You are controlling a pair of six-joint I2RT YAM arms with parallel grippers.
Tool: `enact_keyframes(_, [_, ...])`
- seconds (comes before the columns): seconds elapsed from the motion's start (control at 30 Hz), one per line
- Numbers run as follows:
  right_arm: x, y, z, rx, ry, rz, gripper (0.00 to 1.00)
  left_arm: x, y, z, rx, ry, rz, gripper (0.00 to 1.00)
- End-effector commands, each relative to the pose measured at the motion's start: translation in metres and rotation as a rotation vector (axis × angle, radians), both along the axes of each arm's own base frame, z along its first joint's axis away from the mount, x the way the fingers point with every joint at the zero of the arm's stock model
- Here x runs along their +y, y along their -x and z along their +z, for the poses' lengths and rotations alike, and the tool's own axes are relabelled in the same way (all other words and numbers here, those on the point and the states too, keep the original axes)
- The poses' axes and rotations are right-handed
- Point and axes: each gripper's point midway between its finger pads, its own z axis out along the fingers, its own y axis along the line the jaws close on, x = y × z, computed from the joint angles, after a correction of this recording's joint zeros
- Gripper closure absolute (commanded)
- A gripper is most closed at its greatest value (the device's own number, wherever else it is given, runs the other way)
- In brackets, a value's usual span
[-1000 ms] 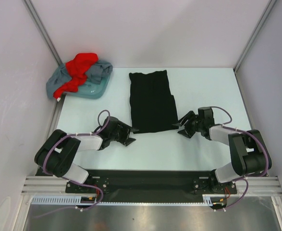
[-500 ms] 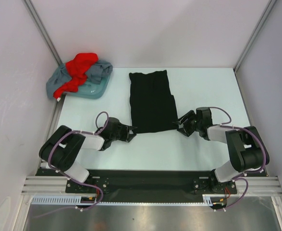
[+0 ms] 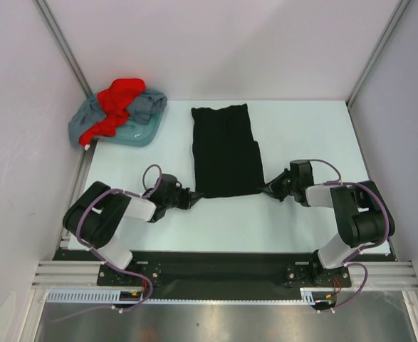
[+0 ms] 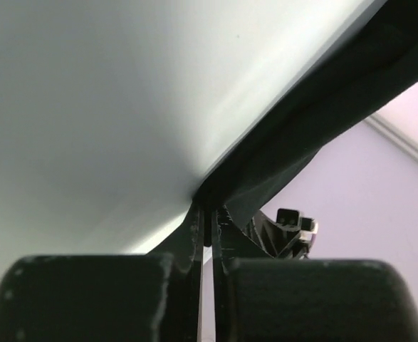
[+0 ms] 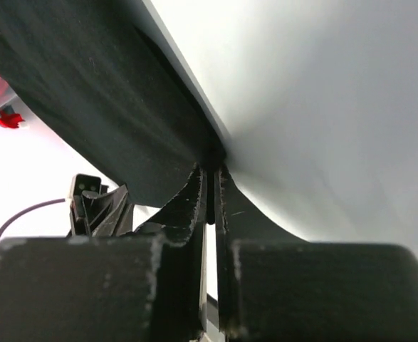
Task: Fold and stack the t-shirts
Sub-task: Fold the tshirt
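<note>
Up and to the left of the black shirt point(image 3: 223, 149), well apart from it, the red shirt point(image 3: 119, 98) sits heaped on the grey-blue shirt point(image 3: 87, 122). The left gripper point(image 3: 189, 197) is at the black shirt's near-left corner, jaws all but closed, hem pinched at the tips. The black shirt lies flat on the table point(image 3: 308, 135), a smooth narrow strip with its long axis running straight away from the arms. The right gripper point(image 3: 269, 189) mirrors this at the near-right corner, nipped tight on cloth. Each arm has its own corner. The far hem lies dead ahead, so the fold likely carries the near edge forward.
</note>
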Motion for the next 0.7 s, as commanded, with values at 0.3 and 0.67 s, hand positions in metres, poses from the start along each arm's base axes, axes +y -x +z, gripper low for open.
enact_keyframes(0.3, [0.014, 0.091, 0.021, 0.089, -0.025, 0.146, 1.0, 0.015, 0.088, -0.003, 0.098, -0.086, -0.178, 1.0])
enact_keyframes(0.67, [0.019, 0.19, 0.05, 0.085, -0.043, 0.279, 1.0, 0.059, 0.172, 0.015, 0.125, -0.111, -0.203, 0.99])
